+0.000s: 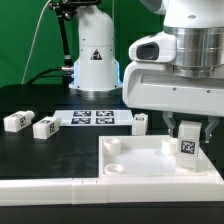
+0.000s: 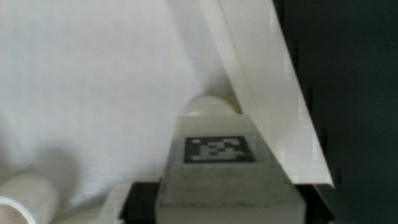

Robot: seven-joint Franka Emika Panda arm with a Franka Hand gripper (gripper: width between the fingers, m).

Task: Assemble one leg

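Observation:
My gripper (image 1: 188, 132) is shut on a leg (image 1: 187, 146), a small white block with a black-and-white tag, and holds it upright over the far right part of the large white panel (image 1: 150, 165). In the wrist view the leg (image 2: 221, 150) sits between my dark fingers (image 2: 153, 200), above the panel's surface (image 2: 89, 90) and close to its raised edge (image 2: 267, 70). A round socket (image 2: 25, 196) shows at the panel's corner. Three more legs lie on the black table: two at the exterior view's left (image 1: 17, 121) (image 1: 46, 127) and one behind the panel (image 1: 140, 121).
The marker board (image 1: 95, 118) lies behind the panel in the middle. A white lamp-like base (image 1: 95, 62) stands at the back. A long white rail (image 1: 45, 186) runs along the front edge, next to the panel.

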